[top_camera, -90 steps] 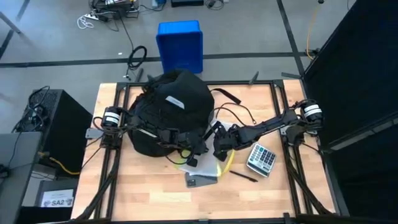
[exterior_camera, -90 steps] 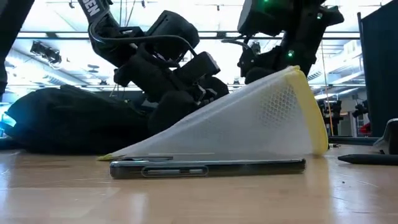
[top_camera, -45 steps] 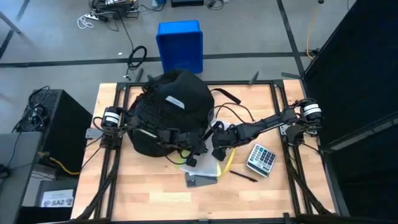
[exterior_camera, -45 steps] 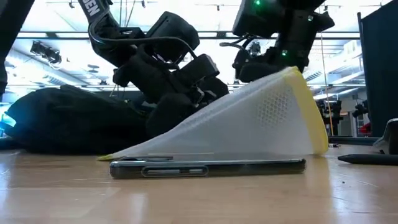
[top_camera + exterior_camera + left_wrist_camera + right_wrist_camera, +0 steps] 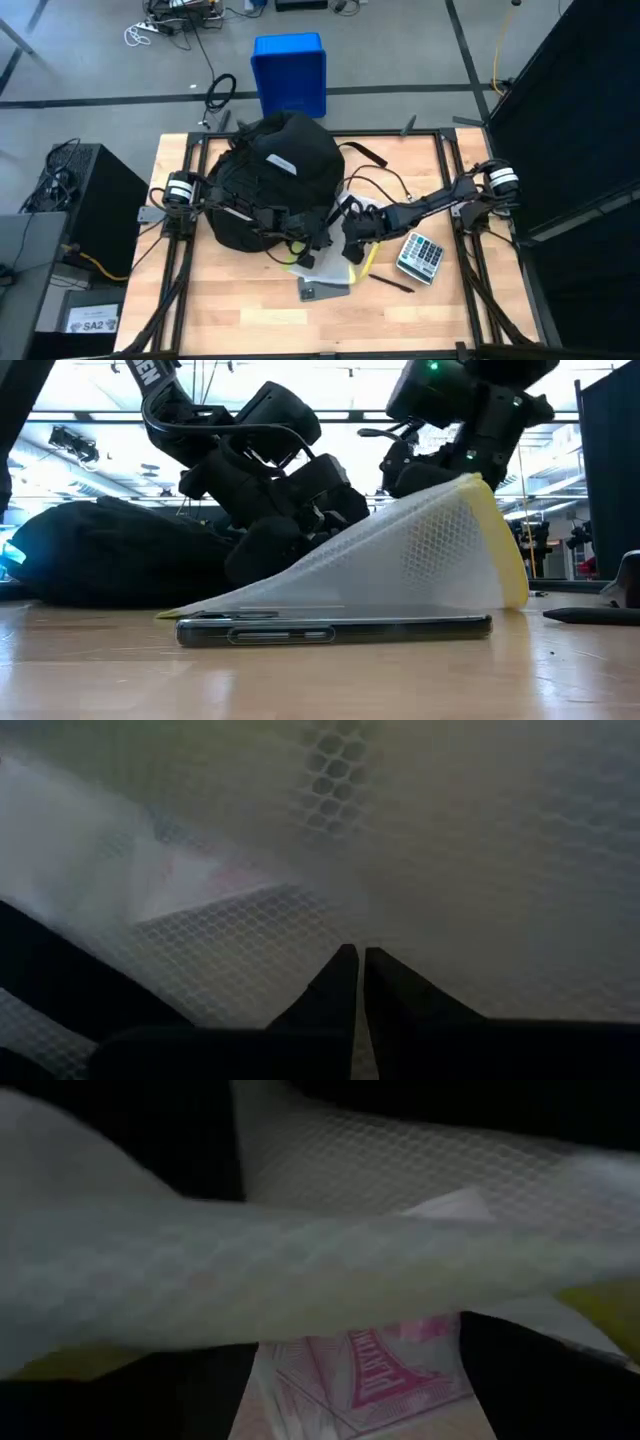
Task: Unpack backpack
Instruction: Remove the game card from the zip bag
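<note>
Black backpack lies beside both pincers — left pincer clenched on mesh pouch, right's grip unclear.

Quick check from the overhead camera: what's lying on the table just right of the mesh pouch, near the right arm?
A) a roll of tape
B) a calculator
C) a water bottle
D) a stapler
B: a grey calculator with rows of keys lies on the table, right of the mesh pouch, below the right arm.
</note>
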Robot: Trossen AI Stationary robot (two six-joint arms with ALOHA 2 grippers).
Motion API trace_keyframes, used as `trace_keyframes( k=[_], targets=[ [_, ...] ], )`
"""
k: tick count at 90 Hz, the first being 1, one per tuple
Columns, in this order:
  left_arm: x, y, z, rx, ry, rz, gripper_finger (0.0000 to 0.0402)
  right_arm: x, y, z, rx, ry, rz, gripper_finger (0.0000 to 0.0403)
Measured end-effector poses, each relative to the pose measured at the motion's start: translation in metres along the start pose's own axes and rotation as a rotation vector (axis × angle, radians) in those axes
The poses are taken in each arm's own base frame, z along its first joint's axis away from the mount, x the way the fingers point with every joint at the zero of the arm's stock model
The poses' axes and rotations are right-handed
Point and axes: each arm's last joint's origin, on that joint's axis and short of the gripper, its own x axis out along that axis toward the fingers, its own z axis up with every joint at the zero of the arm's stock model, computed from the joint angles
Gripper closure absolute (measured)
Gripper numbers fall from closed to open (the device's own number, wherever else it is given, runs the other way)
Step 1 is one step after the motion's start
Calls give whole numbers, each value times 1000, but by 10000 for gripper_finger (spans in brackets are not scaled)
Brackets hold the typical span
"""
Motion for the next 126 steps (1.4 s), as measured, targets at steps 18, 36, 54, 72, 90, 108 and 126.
trace_keyframes(
  k=[18, 36, 54, 72, 90, 108, 126],
  targets=[
    [0, 0, 0, 0, 1, 0, 402, -4, 18, -18, -110, 24, 58, 97],
    [0, 0, 0, 0, 3, -1, 402, -11, 36, -33, -202, 67, 150, 103],
    [0, 0, 0, 0, 2, -1, 402, -27, 35, -34, -139, 50, 159, 107],
    [0, 0, 0, 0, 3, -1, 402, -43, 33, -27, -90, -11, 161, 102],
    [0, 0, -1, 0, 4, -1, 402, -35, 25, -36, -198, 26, 51, 96],
    [0, 0, -1, 0, 5, -2, 402, -27, 25, -40, -229, 47, 60, 68],
    [0, 0, -1, 0, 5, -1, 402, -26, 27, -39, -228, 54, 87, 18]
  ],
)
